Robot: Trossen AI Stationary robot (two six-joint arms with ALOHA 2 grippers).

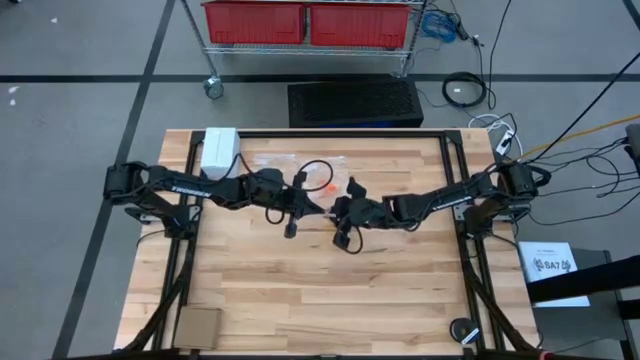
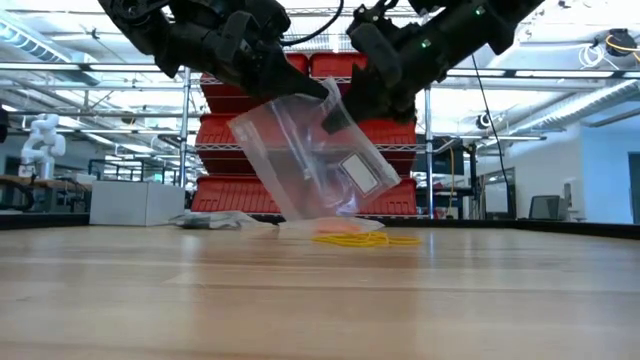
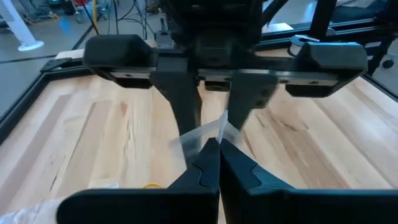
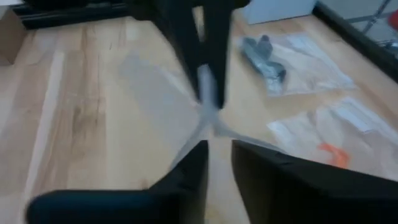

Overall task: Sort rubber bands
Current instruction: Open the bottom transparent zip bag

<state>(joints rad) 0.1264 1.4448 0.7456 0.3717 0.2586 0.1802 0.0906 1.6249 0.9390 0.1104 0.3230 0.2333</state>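
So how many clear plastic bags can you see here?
3: one bag hanging in the air between both tools, one flat on the table holding dark bands, one flat holding orange bands. More may be hidden.

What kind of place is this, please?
Probably a robotics lab or workshop: metal shelving with red bins stands behind the wooden table, cables lie on the grey floor, and a white robot arm stands farther back.
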